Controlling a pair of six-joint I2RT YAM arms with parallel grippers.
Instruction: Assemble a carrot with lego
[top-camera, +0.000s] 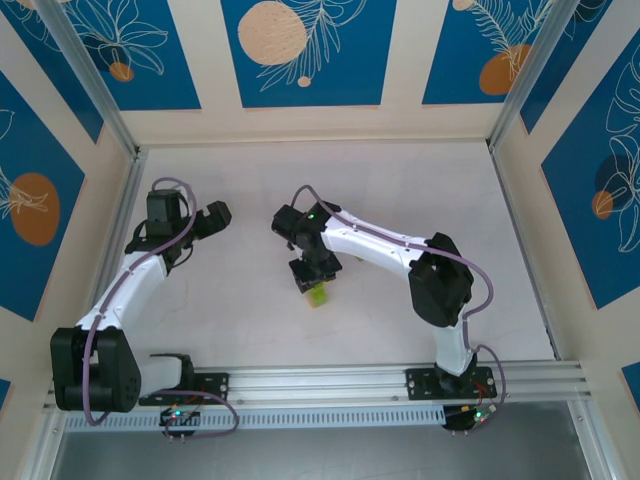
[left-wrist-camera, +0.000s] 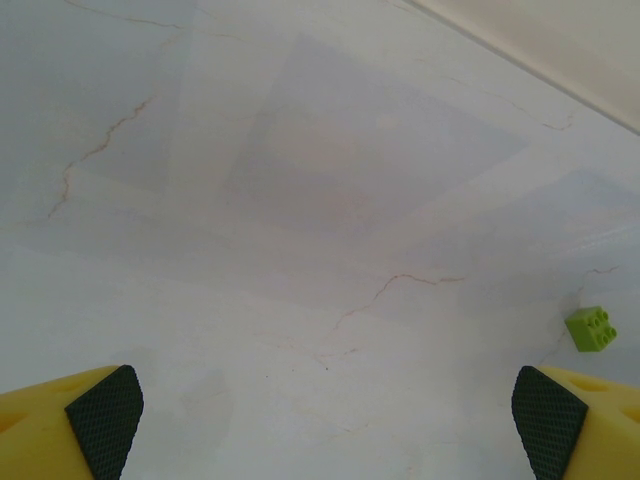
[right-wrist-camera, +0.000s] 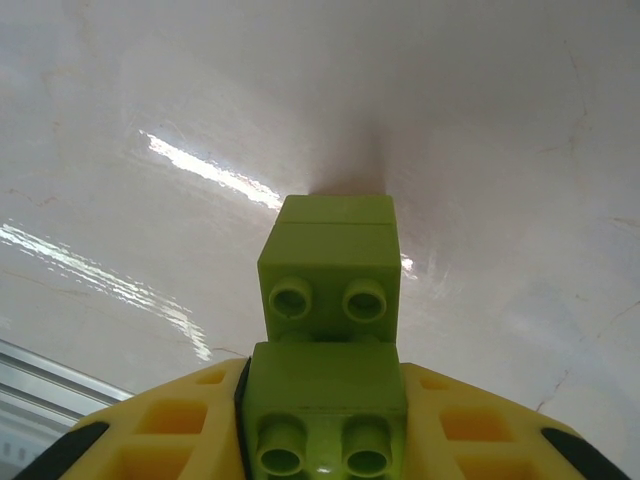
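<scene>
My right gripper (right-wrist-camera: 325, 425) is shut on a stack of joined lime-green lego bricks, the carrot (right-wrist-camera: 330, 270). The nearest brick sits between the yellow fingers (right-wrist-camera: 170, 425), studs facing the camera, and the stack reaches down towards the white table. In the top view the carrot (top-camera: 316, 293) pokes out under the right gripper (top-camera: 312, 272) near the table's middle. My left gripper (top-camera: 214, 218) hovers to the left of it, and its wrist view shows it (left-wrist-camera: 327, 425) open over bare table. One loose lime-green lego brick (left-wrist-camera: 590, 328) lies on the table beyond its right finger.
The white marbled table (top-camera: 400, 190) is walled by cream and blue patterned panels (top-camera: 300, 50). An aluminium rail (top-camera: 350, 380) with both arm bases runs along the near edge. The back wall's foot (left-wrist-camera: 540, 50) shows at the top right of the left wrist view.
</scene>
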